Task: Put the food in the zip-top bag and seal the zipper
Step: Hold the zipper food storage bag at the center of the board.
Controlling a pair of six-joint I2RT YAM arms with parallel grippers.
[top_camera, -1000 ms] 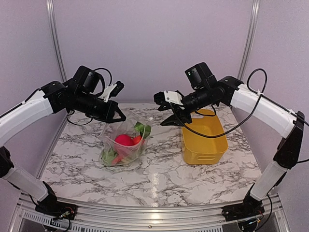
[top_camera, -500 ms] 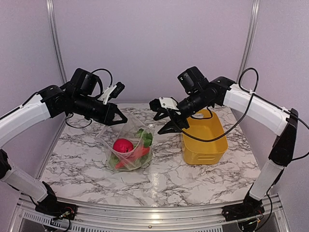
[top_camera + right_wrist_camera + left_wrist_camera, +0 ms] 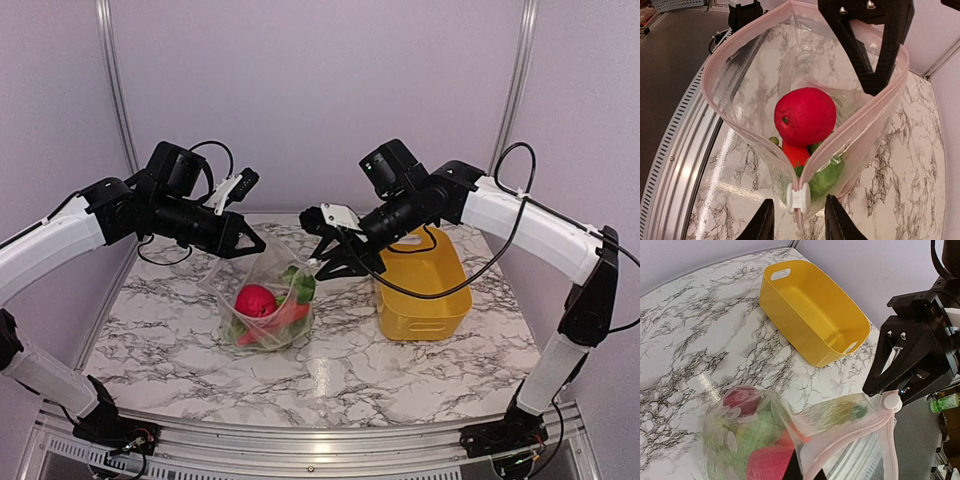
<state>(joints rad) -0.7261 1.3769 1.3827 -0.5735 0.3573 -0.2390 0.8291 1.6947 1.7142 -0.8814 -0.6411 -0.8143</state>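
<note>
Top external view: the zip-top bag [image 3: 262, 300] is seen just left of the frame's centre, its belly apparently resting on the marble table [image 3: 400, 370], with the food [image 3: 262, 305] inside it and the yellow basket [image 3: 425, 290] to its right. One end of the mouth is clenched by the left gripper [image 3: 250, 243] and held up; the right gripper [image 3: 322, 262] is placed at the other end.

The bag is judged light, soft and crinkly, with film that is slippery and apt to fold, so little would be gained by pinching the film. Hold is better taken on the stiffer zipper [image 3: 880, 112] and its white slider [image 3: 799, 199], with the strip kept taut between its ends.

What is hidden from above is shown by the right wrist view. The mouth gapes as a wide loop and a red apple [image 3: 805, 116] lies at mid-frame. The slider sits at lower centre between the right gripper's fingers [image 3: 765, 222], which are parted with a gap on each side, so nothing is grasped. In the left wrist view the slider is seen at the right, just in front of those black fingers.
</note>
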